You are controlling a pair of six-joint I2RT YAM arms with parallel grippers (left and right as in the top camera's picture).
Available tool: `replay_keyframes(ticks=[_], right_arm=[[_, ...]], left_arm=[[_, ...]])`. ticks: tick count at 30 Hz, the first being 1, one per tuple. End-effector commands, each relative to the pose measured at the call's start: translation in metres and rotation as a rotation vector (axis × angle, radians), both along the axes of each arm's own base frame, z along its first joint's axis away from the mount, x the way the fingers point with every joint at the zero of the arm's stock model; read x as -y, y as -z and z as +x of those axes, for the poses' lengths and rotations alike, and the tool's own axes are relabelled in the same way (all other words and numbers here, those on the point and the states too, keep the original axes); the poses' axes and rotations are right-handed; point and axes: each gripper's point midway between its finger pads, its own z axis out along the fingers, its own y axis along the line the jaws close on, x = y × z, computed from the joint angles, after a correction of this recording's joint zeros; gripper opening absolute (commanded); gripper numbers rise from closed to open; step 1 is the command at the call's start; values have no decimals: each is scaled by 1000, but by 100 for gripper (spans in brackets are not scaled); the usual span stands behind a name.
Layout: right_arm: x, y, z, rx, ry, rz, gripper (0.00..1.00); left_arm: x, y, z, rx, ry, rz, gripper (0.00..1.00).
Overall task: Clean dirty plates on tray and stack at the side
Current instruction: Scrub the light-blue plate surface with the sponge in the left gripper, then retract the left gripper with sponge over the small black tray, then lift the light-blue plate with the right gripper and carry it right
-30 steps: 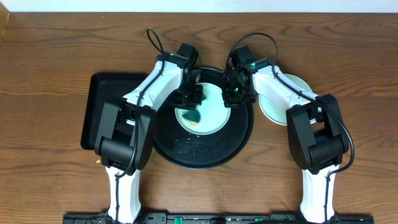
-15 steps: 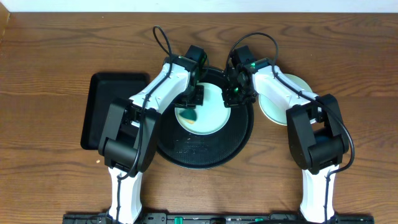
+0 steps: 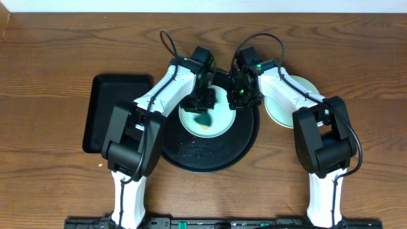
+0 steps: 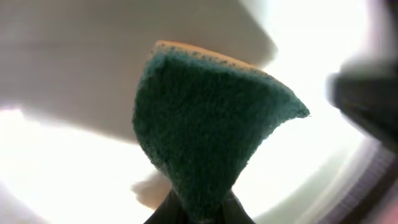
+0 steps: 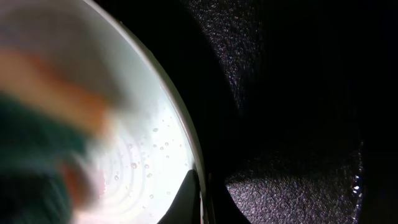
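Sponge (image 3: 198, 119) pinched in left jaws, arm (image 3: 166, 86) bent over plate (image 3: 220, 119).

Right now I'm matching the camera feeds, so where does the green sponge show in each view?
Overhead: sponge on the pale plate in the round tray, below the left end effector.
Left wrist: sponge fills the centre, pinched from below.
Right wrist: probably the blurred green and orange patch at left.
Shared landmark: the plate, bright behind the sponge and curving across the right wrist view.

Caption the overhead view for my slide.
Left hand holds a green sponge at the pale plate on the black tray; right hand grips its rim.
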Motion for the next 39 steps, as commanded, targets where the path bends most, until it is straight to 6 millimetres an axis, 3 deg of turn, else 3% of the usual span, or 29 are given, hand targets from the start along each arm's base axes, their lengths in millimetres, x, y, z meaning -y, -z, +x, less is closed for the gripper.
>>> replay_keyframes(ticks=[1, 5, 8, 11, 14, 15, 17, 22, 26, 30, 39], right_arm=[[1, 30, -22, -70, -29, -53, 1], [1, 29, -22, -71, -28, -53, 1], [-2, 28, -23, -76, -30, -36, 1], [-12, 23, -25, -84, -57, 23, 1], [-16, 12, -22, -62, -62, 42, 1], [-15, 2, -17, -30, -60, 38, 1], [-12, -12, -10, 21, -54, 22, 1], [5, -58, 9, 190, -24, -68, 1], [22, -107, 23, 386, 11, -194, 1], [30, -154, 29, 577, 44, -327, 1], [5, -225, 16, 926, -15, -603, 1]], left_arm=[[27, -10, -10, -26, 112, -178, 8], [-1, -15, 16, 30, 32, -103, 8], [-43, -30, 44, 80, -111, 13, 7], [-88, -59, 64, 136, -222, 120, 7], [-121, -93, 78, 201, -296, 151, 7], [-136, -110, 84, 239, -338, 140, 7], [-154, -127, 86, 276, -381, 134, 8], [-194, -154, 83, 322, -474, 134, 7], [-214, -155, 79, 307, -517, 144, 7], [-219, -148, 74, 280, -529, 152, 7], [-219, -145, 71, 265, -527, 155, 7]])
